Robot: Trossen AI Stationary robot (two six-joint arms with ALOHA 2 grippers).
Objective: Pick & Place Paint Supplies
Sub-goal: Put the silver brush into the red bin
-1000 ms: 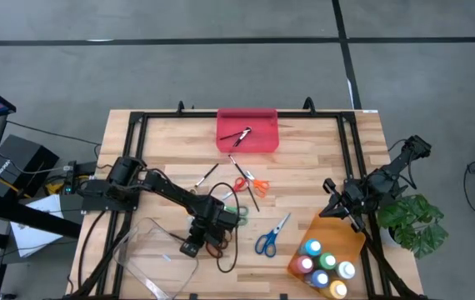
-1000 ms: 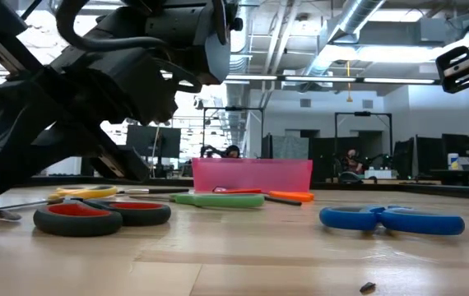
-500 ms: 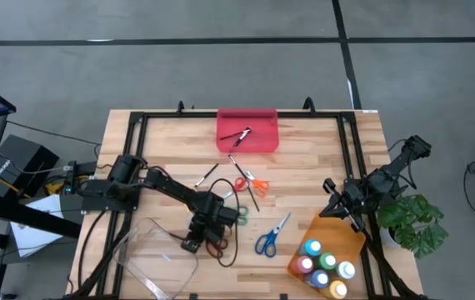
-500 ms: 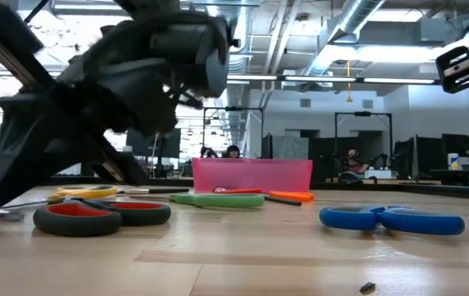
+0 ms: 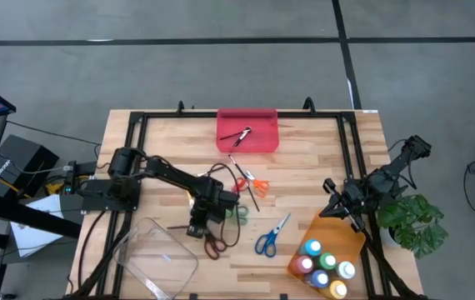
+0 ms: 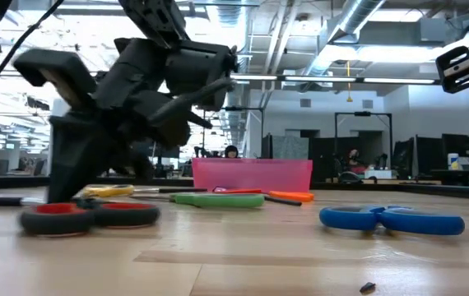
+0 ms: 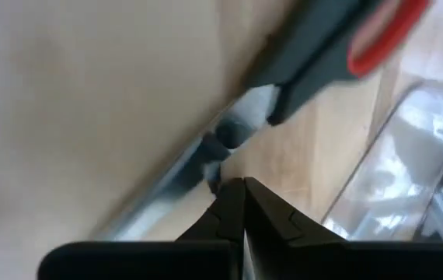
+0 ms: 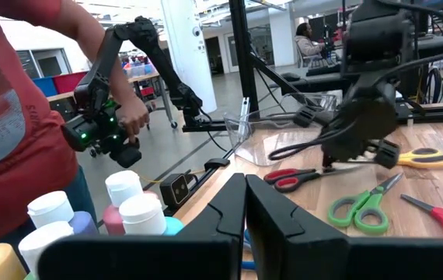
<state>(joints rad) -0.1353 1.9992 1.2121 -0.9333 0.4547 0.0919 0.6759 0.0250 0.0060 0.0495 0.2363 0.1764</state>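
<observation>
Left gripper [image 7: 242,185]: I read the jaws as fully closed, tips pressed against the blade of the red-handled scissors [image 6: 90,215] close to the pivot. I cannot tell whether the blade is pinched or only nudged.

Change: over the last second the wrist has swung from the edge of the clear tray [image 5: 150,258] back toward the table's middle, and the scissors have slid slightly along the wood. They are not lifted, so I judge the pick unfinished and a re-grasp likely.

The scissors lie flat on the table just beside the clear tray. They are closed, with dark grey loops lined in red and a thin, bright blade.

Right gripper [image 8: 245,190]: closed, idle above the orange tray [image 5: 337,229] of paint bottles [image 5: 321,267].
</observation>
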